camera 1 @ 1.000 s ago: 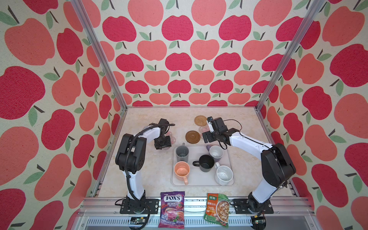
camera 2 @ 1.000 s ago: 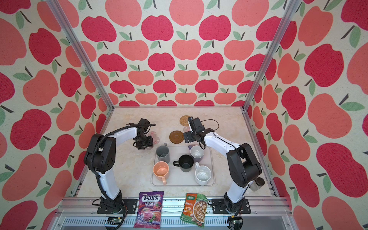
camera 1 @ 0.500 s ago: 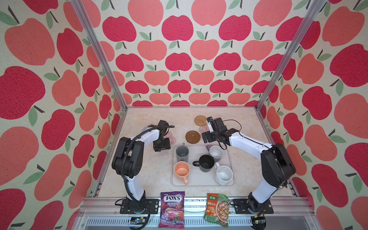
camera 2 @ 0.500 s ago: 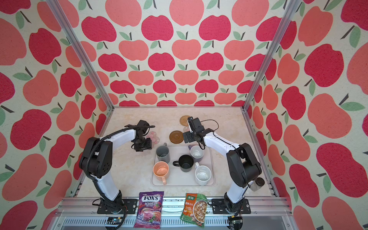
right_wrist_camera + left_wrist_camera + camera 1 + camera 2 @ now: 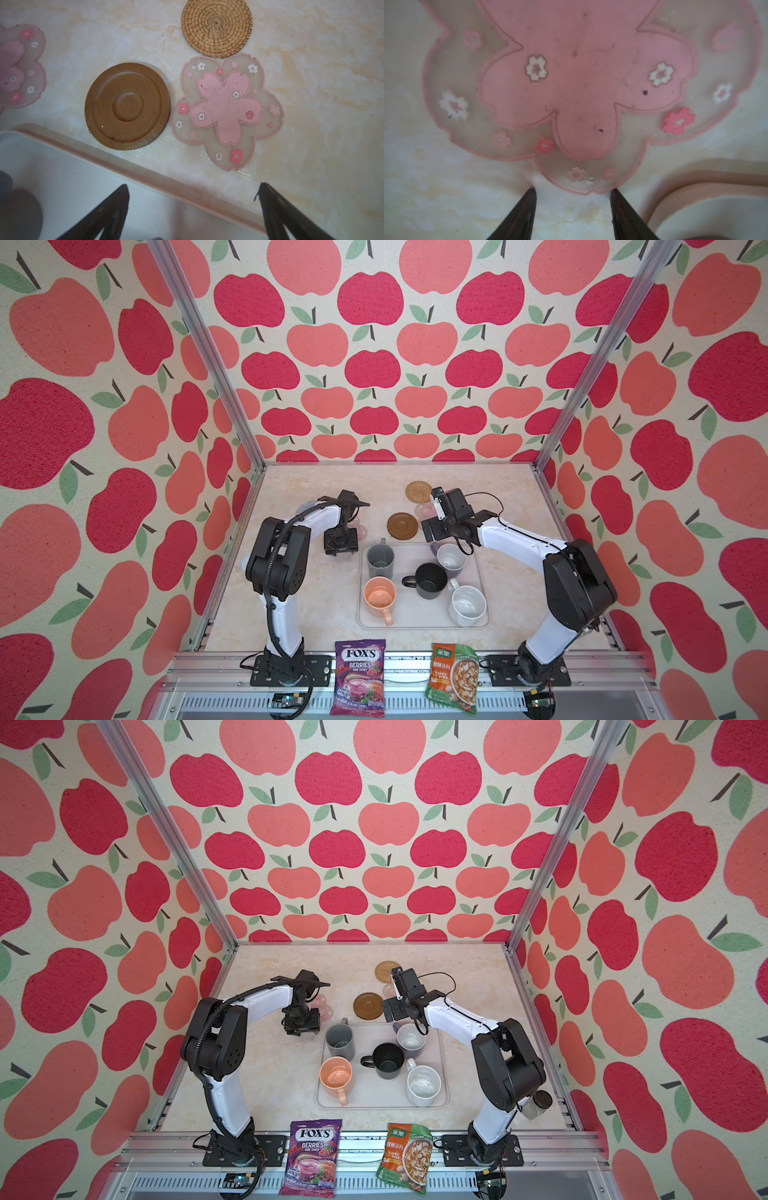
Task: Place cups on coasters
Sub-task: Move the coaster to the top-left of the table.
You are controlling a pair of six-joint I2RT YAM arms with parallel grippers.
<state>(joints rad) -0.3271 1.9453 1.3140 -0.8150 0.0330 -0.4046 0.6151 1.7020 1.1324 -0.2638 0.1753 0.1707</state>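
Nearest, the peach cup (image 5: 379, 595), grey cup (image 5: 380, 562), black cup (image 5: 432, 580), lavender cup (image 5: 451, 558) and speckled white cup (image 5: 467, 603) all stand in the tray (image 5: 419, 621), none on a coaster. Little has shifted this past second: the left end effector (image 5: 573, 190) stays low off the tray's far-left corner, jaws half apart astride a petal of a pink flower coaster (image 5: 581, 83) — pinching or touching, I cannot tell. That suggests coaster arranging, not cup carrying. The right end effector (image 5: 193, 184) hangs wide open, empty, over the tray's far edge. Beyond lie the brown disc (image 5: 127, 106), second flower coaster (image 5: 226, 110) and rattan mat (image 5: 216, 27) on the marbled tabletop (image 5: 324, 614) — apple-print walls (image 5: 374, 364) all round.
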